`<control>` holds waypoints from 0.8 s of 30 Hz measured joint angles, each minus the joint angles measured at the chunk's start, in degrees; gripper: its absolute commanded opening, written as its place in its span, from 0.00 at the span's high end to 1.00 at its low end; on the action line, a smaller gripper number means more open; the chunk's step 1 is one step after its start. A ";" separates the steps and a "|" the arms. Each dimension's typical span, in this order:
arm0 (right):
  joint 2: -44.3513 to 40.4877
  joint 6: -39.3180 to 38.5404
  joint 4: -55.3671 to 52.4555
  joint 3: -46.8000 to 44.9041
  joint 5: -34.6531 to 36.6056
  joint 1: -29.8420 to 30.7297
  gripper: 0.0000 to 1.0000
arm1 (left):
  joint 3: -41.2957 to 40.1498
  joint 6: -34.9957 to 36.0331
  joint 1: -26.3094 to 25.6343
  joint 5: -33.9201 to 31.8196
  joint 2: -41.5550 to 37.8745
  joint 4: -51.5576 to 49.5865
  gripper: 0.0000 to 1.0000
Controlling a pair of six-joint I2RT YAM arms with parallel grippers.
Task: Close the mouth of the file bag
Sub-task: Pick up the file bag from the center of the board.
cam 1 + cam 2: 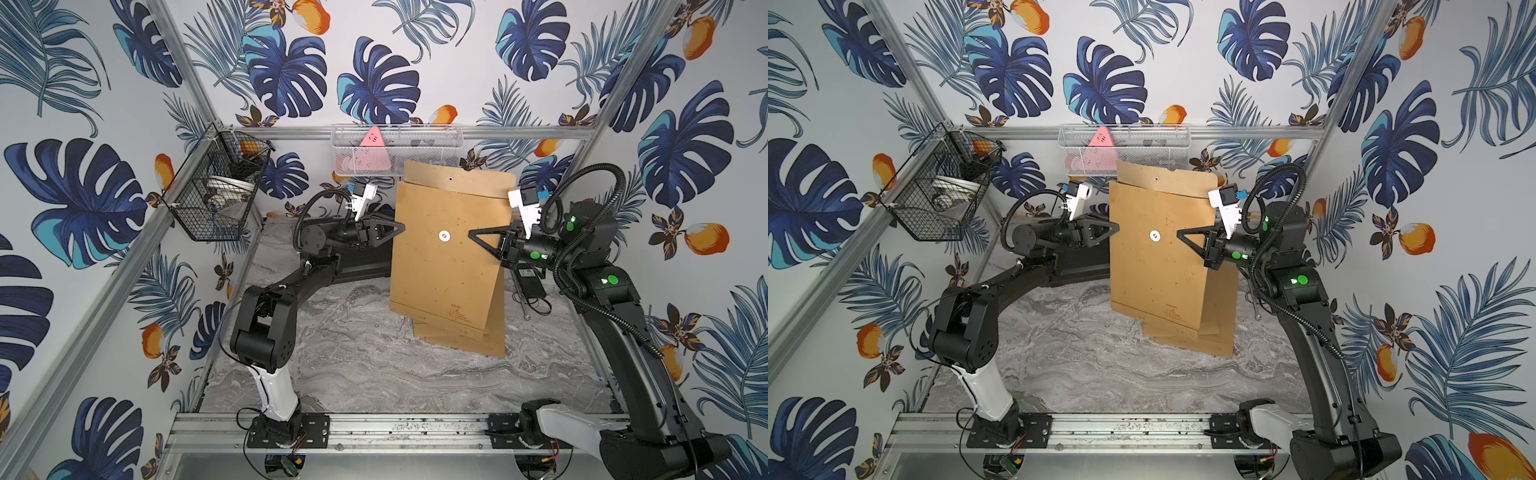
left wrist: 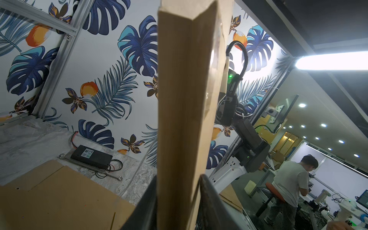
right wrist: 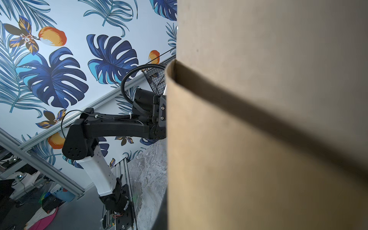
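The brown kraft file bag point(image 1: 440, 270) point(image 1: 1154, 270) is held upright over mid-table, its lower edge up off the marble. Its top flap point(image 1: 461, 178) sticks up unfolded, so the mouth is open. A white round button point(image 1: 444, 236) sits on the front face. My left gripper point(image 1: 401, 227) point(image 1: 1116, 227) is closing on the bag's left edge; in the left wrist view the edge is between both fingers. My right gripper point(image 1: 473, 236) point(image 1: 1181, 235) is shut on the right side, one finger across the front. The bag point(image 3: 258, 139) fills the right half of the right wrist view.
A black wire basket point(image 1: 220, 187) hangs on the left wall. A white mesh basket point(image 1: 397, 149) holding a pink triangle point(image 1: 374, 141) hangs on the back rail just behind the flap. A black power adapter point(image 1: 528, 282) point(image 2: 91, 156) with cables lies at the table's right.
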 measured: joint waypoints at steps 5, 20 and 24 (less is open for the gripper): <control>0.00 0.87 0.81 -0.83 0.55 -0.94 1.00 | 0.22 -0.22 0.00 0.13 -0.02 0.15 0.67; 0.00 2.03 1.92 -1.97 1.68 -1.73 1.00 | 0.61 -0.42 -3.15 1.84 -0.15 0.39 0.80; -0.35 2.08 2.38 -2.51 1.92 -1.79 1.00 | 2.27 -0.72 -1.84 1.92 0.22 0.42 1.00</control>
